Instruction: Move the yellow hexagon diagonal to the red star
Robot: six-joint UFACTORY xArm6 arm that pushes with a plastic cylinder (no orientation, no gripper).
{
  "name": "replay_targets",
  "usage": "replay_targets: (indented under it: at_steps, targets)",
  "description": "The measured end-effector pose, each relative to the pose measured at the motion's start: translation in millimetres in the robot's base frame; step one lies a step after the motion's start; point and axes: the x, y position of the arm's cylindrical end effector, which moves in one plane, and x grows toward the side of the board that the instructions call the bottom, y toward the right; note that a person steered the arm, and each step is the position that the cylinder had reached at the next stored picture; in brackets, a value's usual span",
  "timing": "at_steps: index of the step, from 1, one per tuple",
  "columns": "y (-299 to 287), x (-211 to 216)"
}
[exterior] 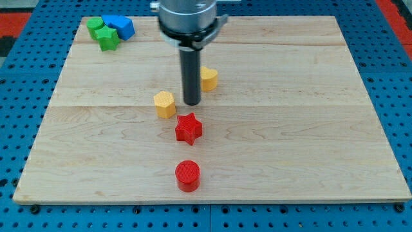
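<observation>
A yellow hexagon (165,104) lies near the board's middle, up and to the left of the red star (188,128), a small gap apart. My tip (192,102) stands just right of the hexagon and just above the star. A second yellow block (208,78) sits behind the rod to its right, partly hidden, so its shape is unclear.
A red cylinder (187,175) lies below the star near the view's bottom. Two green blocks (104,34) and some blue blocks (120,26) cluster at the top left corner of the wooden board (309,129). A blue pegboard surrounds the board.
</observation>
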Motion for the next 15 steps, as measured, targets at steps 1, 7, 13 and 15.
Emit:
replay_targets:
  at_steps: [1, 7, 13, 15]
  targets:
    - [-40, 11]
    - [-119, 8]
    - [-109, -9]
    - [-111, -43]
